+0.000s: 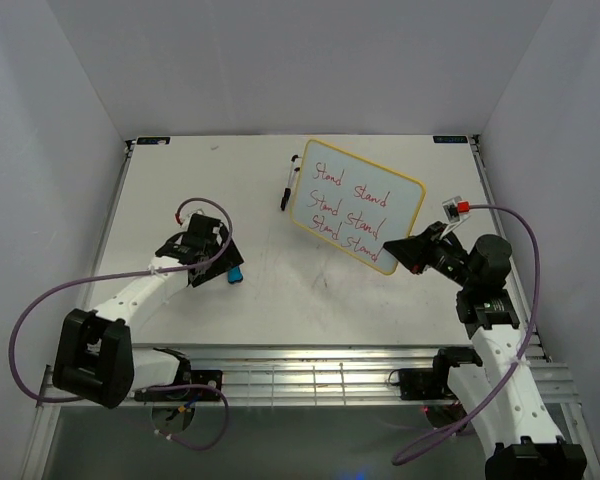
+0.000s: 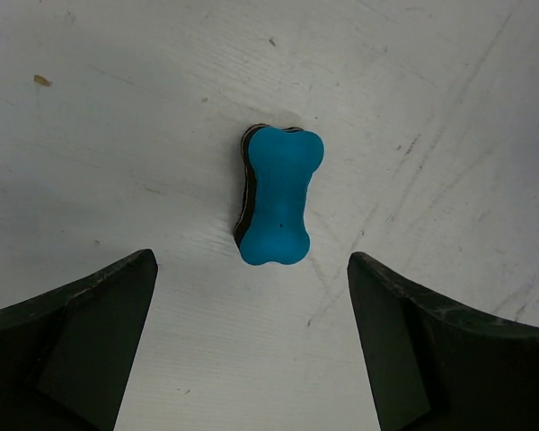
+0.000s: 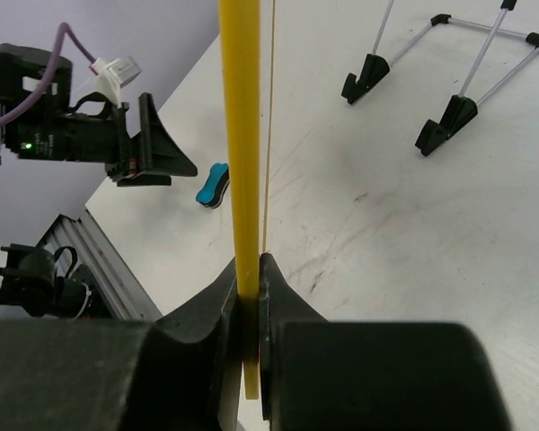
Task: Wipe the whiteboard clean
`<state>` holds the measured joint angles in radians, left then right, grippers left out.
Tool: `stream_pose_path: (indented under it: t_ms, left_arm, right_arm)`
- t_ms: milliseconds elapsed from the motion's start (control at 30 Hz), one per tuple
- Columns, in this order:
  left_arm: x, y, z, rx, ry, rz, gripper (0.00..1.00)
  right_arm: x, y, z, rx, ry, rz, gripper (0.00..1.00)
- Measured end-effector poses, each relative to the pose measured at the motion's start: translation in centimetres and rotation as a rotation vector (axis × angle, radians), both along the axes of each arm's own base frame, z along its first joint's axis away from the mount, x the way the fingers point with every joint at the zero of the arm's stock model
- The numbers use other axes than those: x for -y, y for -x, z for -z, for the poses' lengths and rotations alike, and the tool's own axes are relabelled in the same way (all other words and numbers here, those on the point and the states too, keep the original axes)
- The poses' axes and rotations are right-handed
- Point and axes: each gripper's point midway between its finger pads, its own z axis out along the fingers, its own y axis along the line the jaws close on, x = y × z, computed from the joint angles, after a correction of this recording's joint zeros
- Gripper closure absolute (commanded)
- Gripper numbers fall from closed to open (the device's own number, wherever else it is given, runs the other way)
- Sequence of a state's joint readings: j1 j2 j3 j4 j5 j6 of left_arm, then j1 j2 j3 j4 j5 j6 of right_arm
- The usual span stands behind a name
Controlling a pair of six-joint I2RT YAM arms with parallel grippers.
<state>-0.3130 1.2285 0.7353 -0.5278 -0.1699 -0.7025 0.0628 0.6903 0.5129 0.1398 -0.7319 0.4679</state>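
The whiteboard (image 1: 354, 204), white with a yellow frame and several lines of red handwriting, is held tilted above the table at centre right. My right gripper (image 1: 408, 250) is shut on its near right edge; the right wrist view shows the yellow frame (image 3: 237, 135) edge-on, pinched between the fingers. The blue bone-shaped eraser (image 1: 235, 274) lies flat on the table. My left gripper (image 1: 216, 262) is open just left of it, not touching; in the left wrist view the eraser (image 2: 277, 196) lies ahead of the spread fingers. The eraser also shows in the right wrist view (image 3: 213, 184).
A black foot of a wire stand lies on the table just left of the whiteboard. The wire stand with black feet (image 3: 449, 72) lies on the table beyond the board. The table's metal rail edge (image 1: 310, 360) runs along the front.
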Motion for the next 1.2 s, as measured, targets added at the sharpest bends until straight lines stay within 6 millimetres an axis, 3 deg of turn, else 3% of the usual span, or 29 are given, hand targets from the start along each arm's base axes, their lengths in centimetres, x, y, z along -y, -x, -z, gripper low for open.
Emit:
stream_pose_path:
  t_ms: [167, 300, 533, 700, 1100, 1200]
  left_arm:
    - [1.2, -0.3, 2.0, -0.071, -0.042, 0.001, 0.02]
    - [1.8, -0.6, 3.3, -0.107, -0.084, 0.004, 0.11]
    - [0.8, -0.4, 5.0, -0.157, -0.153, -0.013, 0.29]
    - [0.8, -0.6, 4.9, -0.158, -0.168, -0.001, 0.35]
    - [1.8, -2.4, 4.3, -0.142, -0.189, 0.055, 0.39]
    - [1.8, -2.4, 4.5, -0.148, -0.196, 0.063, 0.44]
  right_arm:
    - [0.0, 2.2, 0.4, -0.016, 0.002, -0.013, 0.92]
    - [0.0, 3.2, 1.6, -0.075, 0.015, -0.022, 0.92]
    - [0.0, 4.4, 3.3, -0.135, 0.061, -0.035, 0.92]
    - [0.0, 4.6, 3.5, -0.144, 0.070, -0.043, 0.92]
    - [-0.2, 4.9, 3.4, -0.143, 0.069, -0.061, 0.92]
    - [-0.2, 5.1, 3.5, -0.143, 0.072, -0.065, 0.92]
